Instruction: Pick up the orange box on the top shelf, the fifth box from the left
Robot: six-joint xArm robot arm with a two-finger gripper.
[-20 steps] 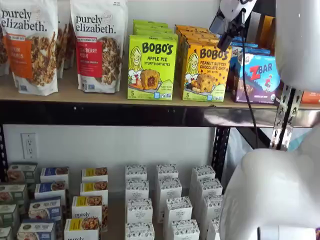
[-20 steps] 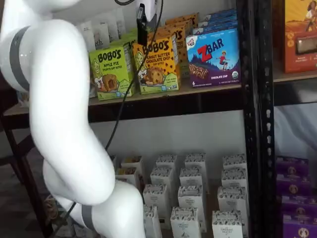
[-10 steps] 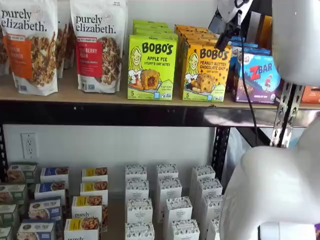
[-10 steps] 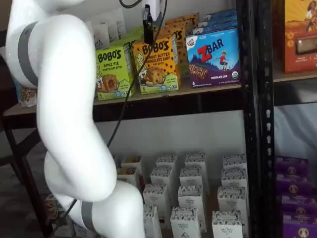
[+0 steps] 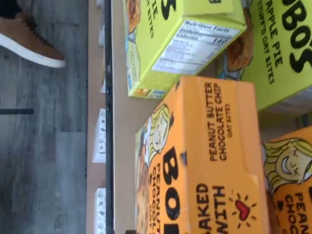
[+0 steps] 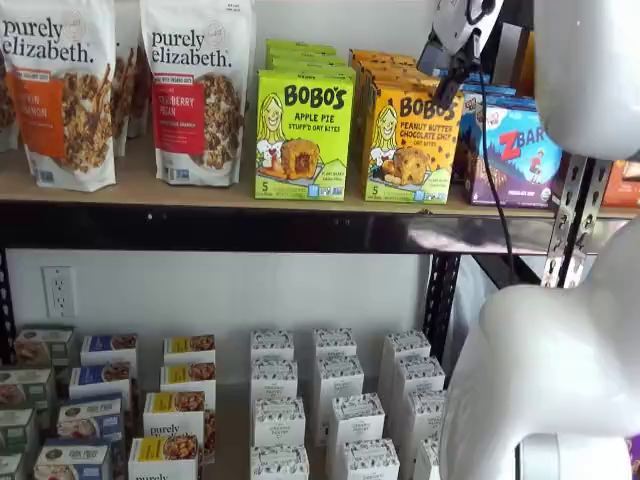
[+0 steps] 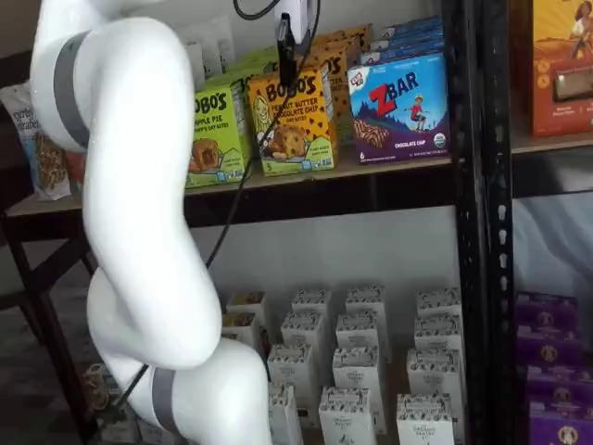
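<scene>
I have the gripper [image 7: 286,42] hanging just above the front Bobo's Peanut Butter Chocolate Chip carton [image 6: 410,142], the orange box I am after. It stands upright at the front edge of the top shelf [image 6: 200,190], between the lime-green Bobo's Apple Pie carton [image 6: 303,135] and the ZBar box [image 6: 512,153], with more orange cartons lined up behind it. In both shelf views I see only dark fingers side-on, so I cannot tell whether they are spread or pressed together; nothing is held in them.

The wrist view looks down on the orange carton's top face [image 5: 214,146], with the green carton [image 5: 180,39] close beside it. As I judge it, the step is lining up before descending. To do it well I would centre the fingers over the front carton's top, keep them off the green neighbour and the carton behind, and lift straight up before pulling out past the black front rail [image 6: 220,230].

The lower level holds rows of small white boxes [image 6: 335,400]; all look shut.
</scene>
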